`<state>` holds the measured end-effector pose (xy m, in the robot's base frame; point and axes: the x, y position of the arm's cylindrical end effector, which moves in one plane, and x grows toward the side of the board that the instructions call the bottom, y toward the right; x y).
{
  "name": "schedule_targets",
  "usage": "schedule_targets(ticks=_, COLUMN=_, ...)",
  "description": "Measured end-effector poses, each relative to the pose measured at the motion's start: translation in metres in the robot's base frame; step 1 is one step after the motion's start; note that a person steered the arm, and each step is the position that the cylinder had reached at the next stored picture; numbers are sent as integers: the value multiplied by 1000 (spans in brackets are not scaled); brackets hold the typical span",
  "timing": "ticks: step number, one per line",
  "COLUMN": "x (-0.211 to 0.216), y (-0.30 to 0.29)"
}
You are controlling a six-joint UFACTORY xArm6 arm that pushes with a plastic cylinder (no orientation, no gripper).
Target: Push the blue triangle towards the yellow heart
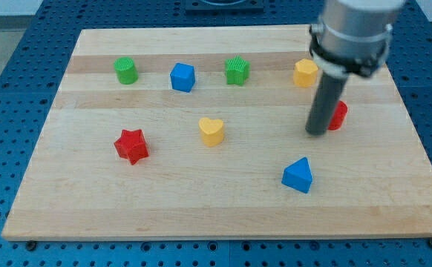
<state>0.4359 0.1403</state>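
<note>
Blue triangle [298, 176] nearest view's bottom, my tip [318, 133] above-right of it, apart, yellow heart [211, 131] leftward.

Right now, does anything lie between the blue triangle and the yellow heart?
No. In the camera view, the stretch from the blue triangle to the yellow heart is bare board. My tip stands above the triangle, off that line.

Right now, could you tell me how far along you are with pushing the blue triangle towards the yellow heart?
Nothing looks done yet: the blue triangle sits near the view's bottom, well apart from the yellow heart up and to its left. In hand: my tip is above the triangle in the view, beside the red block, touching neither task block. Left: get to the triangle's lower-right side and push it up-left.
</note>
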Motion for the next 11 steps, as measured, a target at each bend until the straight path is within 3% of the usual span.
schedule_targets(ticks=1, x=25, y=0)
schedule_targets(ticks=3, x=116, y=-3)
schedule_targets(ticks=4, x=137, y=8)
schedule_targets(ticks=5, x=121, y=-31)
schedule_targets(ticks=6, x=53, y=-13)
schedule_targets(ticks=7, x=38, y=-6)
schedule_targets(ticks=8, x=94, y=-3)
schedule_targets(ticks=9, x=109, y=-3)
schedule_targets(ticks=11, x=109, y=-57)
